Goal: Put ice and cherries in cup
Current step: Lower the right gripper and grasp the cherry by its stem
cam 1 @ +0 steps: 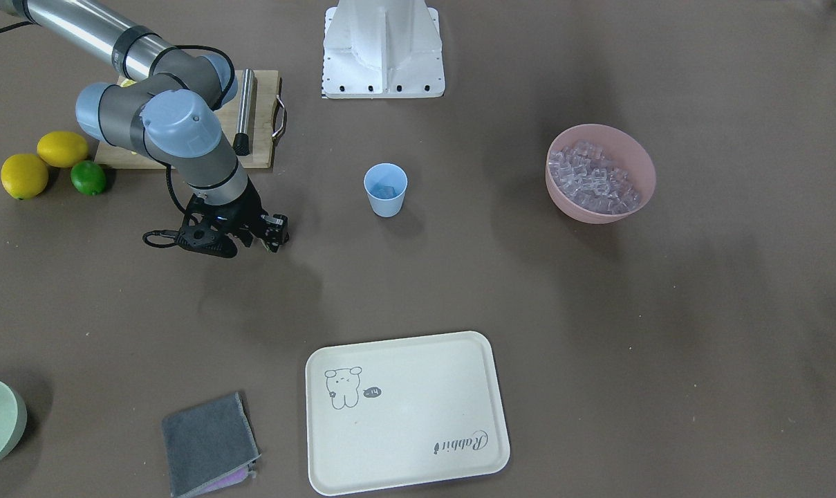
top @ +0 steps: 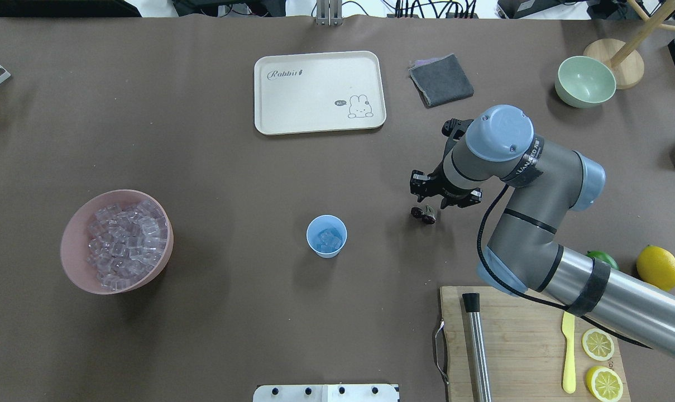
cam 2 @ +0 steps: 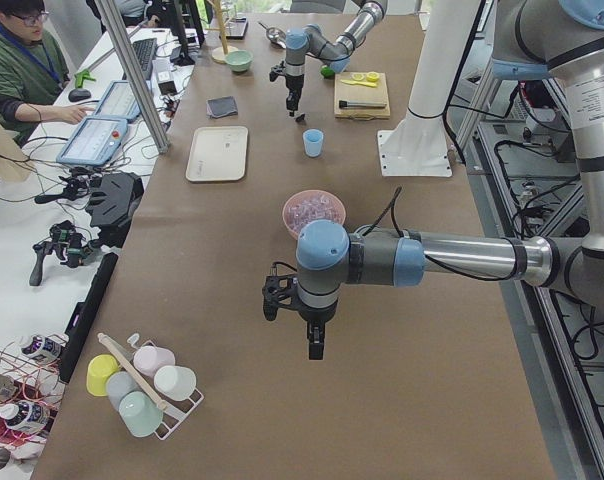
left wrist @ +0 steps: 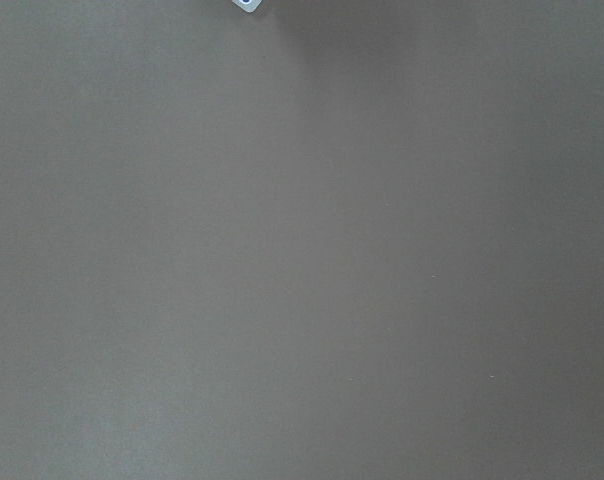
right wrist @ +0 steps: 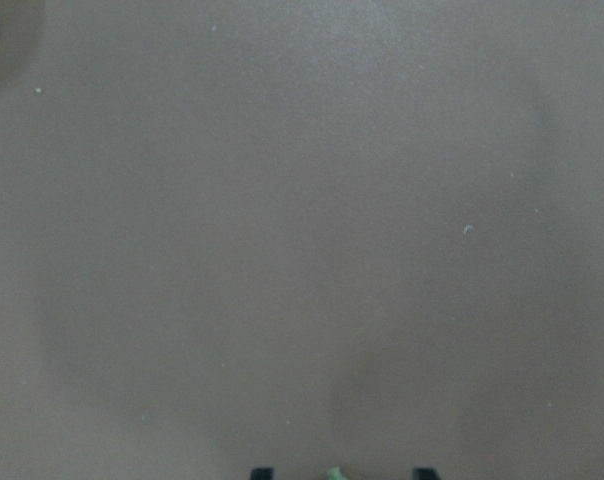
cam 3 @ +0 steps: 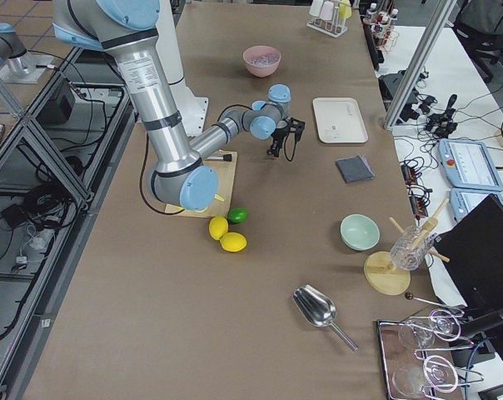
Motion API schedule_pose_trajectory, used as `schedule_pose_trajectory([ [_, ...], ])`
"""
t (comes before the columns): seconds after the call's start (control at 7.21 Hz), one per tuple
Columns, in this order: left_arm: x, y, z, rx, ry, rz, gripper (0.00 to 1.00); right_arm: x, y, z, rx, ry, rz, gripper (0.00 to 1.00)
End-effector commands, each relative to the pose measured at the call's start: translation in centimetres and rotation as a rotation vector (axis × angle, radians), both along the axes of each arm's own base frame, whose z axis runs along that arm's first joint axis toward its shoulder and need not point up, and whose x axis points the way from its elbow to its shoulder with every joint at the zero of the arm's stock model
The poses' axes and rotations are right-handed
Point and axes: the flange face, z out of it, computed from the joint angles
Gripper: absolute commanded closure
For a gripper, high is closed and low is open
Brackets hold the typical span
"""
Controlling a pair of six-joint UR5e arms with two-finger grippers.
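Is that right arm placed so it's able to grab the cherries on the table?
Probably yes. The right gripper hangs open, close above the cherries, and nothing lies between them. The cup stands well off to one side, out of the way.

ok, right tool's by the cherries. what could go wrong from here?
1. The cherries are small and lie low. The open right tool has only a green sliver at the bottom edge of its wrist view, so it may pinch just a stem or miss.
2. The cup is small and already holds ice. A slightly off release could drop the cherries beside it or knock it over.
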Motion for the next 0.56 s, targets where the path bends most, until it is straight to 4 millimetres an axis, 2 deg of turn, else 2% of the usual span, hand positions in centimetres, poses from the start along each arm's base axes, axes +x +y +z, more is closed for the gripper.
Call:
schedule_pose_trajectory([
  [0.0,-0.01,0.0,0.01,0.001,-0.002,0.001,0.0,-0.72,0.03,1.06,-0.004,-0.016,0.008,0.45],
  [0.42,-0.01,-0.01,0.0,0.003,-0.002,0.002,0.0,-1.1,0.64,0.67,-0.009,-0.034,0.012,0.45],
])
